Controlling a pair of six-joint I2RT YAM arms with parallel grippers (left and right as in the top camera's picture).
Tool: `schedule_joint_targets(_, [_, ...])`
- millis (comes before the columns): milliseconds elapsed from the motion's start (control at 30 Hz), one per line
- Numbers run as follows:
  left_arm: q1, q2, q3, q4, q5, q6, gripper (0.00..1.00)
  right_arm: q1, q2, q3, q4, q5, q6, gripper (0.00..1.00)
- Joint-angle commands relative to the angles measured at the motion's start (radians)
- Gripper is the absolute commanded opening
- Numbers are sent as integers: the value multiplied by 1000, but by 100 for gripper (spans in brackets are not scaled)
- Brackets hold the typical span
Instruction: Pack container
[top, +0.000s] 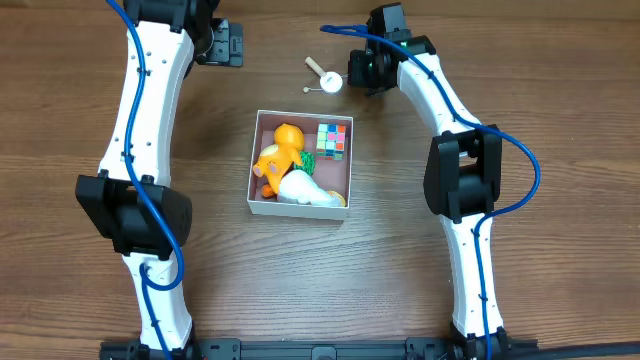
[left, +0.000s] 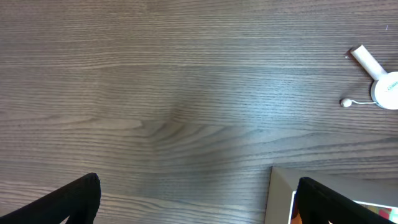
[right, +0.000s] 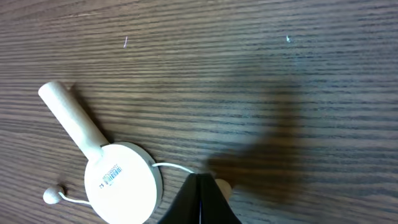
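The container (top: 296, 209), a shallow square box with white walls, sits mid-table between the two arms. It holds an orange toy (top: 281, 152), a white toy (top: 306, 188) and a multicoloured cube (top: 331, 140). Beyond the container's far right corner lies a small wooden paddle drum (top: 326, 78) with beads on strings. The right gripper (right: 200, 202) is just beside that drum, fingers pressed together, the tip over one string and bead; whether it pinches the string cannot be told. Beyond the container's far left corner, the left gripper (left: 202, 202) hovers over bare wood, fingers spread wide, holding nothing.
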Motion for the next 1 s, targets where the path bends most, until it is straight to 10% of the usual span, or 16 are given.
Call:
schedule_joint_targets(0, [5, 7, 19, 4, -13, 8, 100, 5, 15, 25, -1, 11, 3, 4])
schedule_joint_targets(967, [5, 7, 19, 4, -13, 8, 100, -37, 15, 26, -57, 209, 72, 4])
